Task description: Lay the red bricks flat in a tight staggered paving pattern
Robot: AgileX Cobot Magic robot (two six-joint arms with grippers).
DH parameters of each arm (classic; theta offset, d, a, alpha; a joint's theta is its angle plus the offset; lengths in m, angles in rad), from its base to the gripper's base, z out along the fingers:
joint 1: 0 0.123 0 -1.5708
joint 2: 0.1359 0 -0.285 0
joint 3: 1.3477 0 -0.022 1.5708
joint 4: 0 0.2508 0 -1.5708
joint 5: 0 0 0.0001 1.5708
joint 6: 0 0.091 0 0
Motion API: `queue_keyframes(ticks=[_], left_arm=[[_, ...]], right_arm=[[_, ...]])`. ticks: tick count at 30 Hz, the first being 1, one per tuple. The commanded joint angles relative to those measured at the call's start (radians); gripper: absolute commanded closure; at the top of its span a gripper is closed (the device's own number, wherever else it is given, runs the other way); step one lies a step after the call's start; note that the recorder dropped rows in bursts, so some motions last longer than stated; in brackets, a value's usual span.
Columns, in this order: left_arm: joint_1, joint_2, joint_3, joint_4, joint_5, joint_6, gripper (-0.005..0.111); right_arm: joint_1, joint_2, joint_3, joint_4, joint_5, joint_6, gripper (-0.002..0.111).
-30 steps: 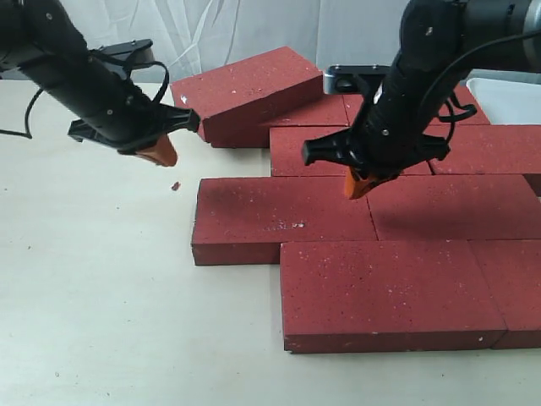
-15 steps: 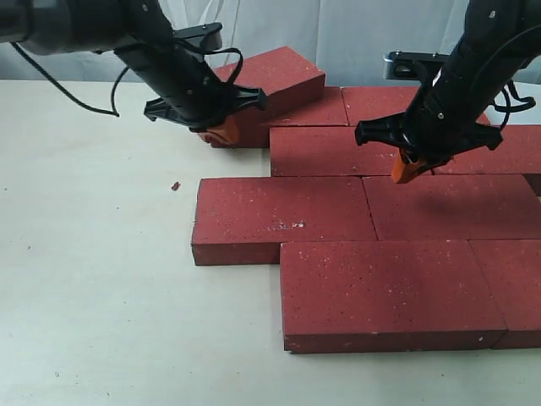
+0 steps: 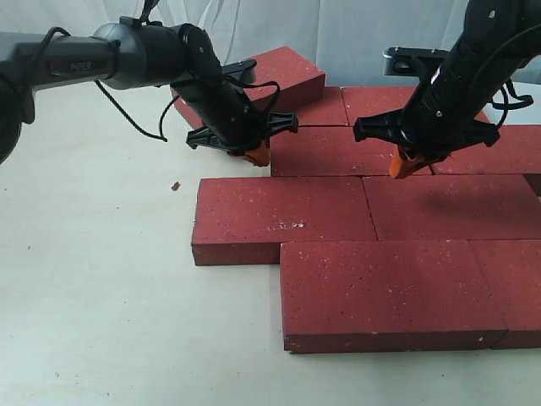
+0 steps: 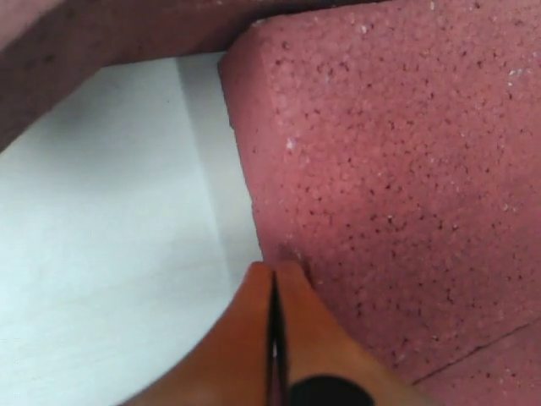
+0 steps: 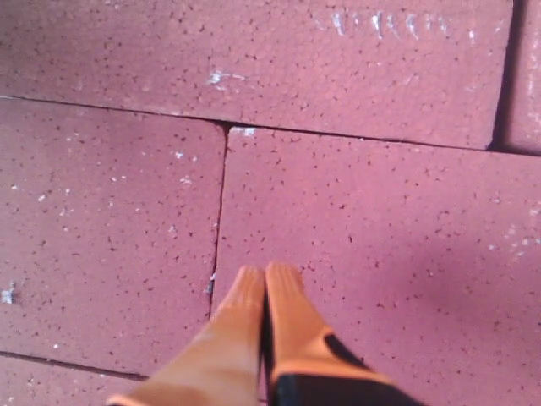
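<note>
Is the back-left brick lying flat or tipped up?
Tipped up. The back-left brick slopes in the exterior view, its right end raised over a flat neighbour, while the front bricks lie level.

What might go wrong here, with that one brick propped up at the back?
The tilted brick leans on another brick, and the shut left end effector is close beside them; a push may make it slip and land crooked. The shut right end effector is over a seam in the laid bricks; pressing there might open a gap.
</note>
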Motion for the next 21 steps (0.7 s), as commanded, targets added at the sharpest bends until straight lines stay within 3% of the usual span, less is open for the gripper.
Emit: queue_keyframes(ticks=[1, 10, 21], left_arm=[[-0.012, 0.004, -0.011, -0.073, -0.027, -0.002, 0.107], [-0.012, 0.004, -0.011, -0.09, -0.023, 0.003, 0.107], [0.027, -0.004, -0.011, 0.115, 0.171, -0.058, 0.107]], right_arm=[[-0.006, -0.01, 0.0, -0.004, -0.008, -0.01, 0.109], [-0.006, -0.01, 0.0, -0.004, -0.008, -0.014, 0.109], [-0.006, -0.01, 0.0, 0.065, -0.002, -0.035, 0.109]])
